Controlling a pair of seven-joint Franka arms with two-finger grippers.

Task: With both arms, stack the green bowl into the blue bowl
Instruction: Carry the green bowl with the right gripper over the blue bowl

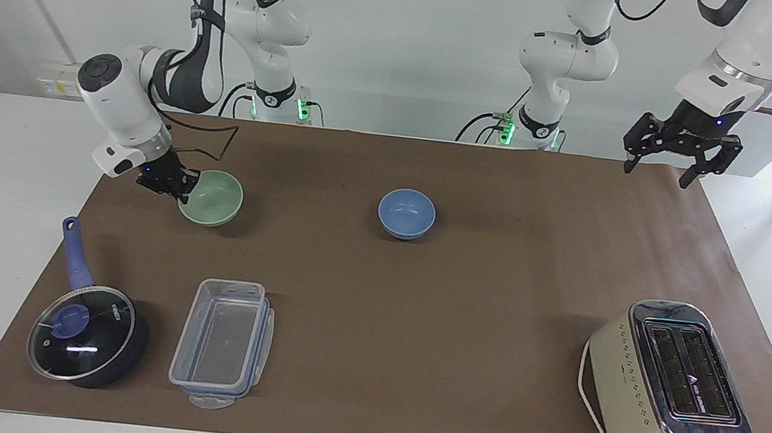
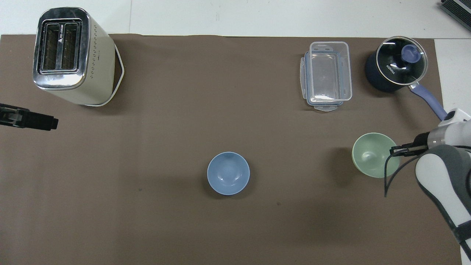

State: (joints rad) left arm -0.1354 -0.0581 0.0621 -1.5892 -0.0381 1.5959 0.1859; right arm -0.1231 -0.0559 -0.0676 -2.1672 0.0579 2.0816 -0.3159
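right gripper (image 1: 183,184) pinched the green bowl (image 1: 214,197) by its rim
left gripper (image 1: 673,148) hung wide open, half cut off overhead; blue bowl (image 1: 406,213) sat apart

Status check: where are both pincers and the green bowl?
Right pincer shut on green bowl rim, lifted. Left pincer open, waiting high. Blue bowl unobstructed.
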